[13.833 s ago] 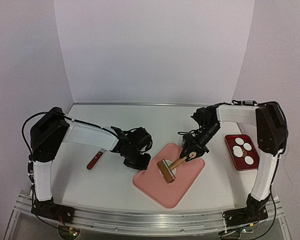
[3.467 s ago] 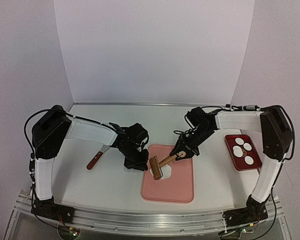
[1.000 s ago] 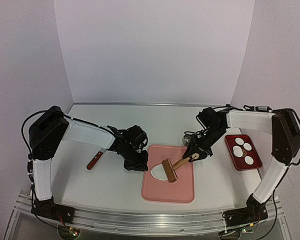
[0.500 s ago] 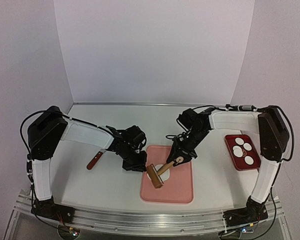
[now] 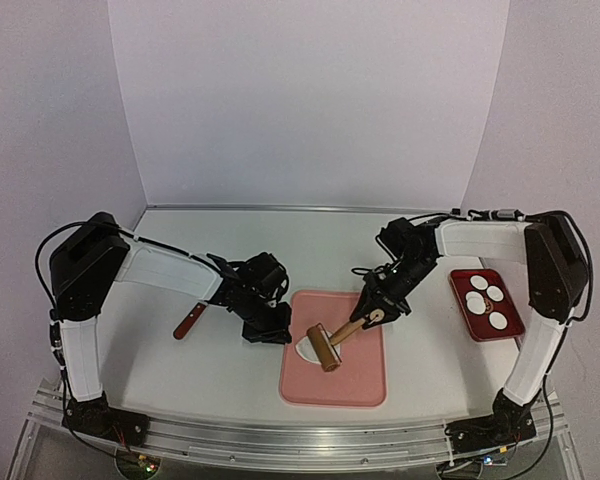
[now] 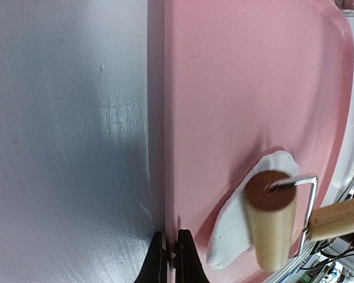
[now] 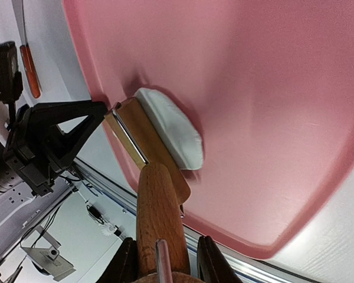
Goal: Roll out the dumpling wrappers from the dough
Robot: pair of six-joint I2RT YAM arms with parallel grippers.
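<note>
I read the table [image 5: 180, 370] as a pale grey, flat surface. Three items lie directly on it: a pink board [image 5: 335, 380] at front centre, a red tray [image 5: 462, 277] well to its right, and a tool with a red-brown handle [image 5: 189, 321] to its left, clear of the board.

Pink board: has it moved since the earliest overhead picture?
Yes. The pink board has turned anticlockwise: askew before, its edges now lie square with the table's front rail.
</note>
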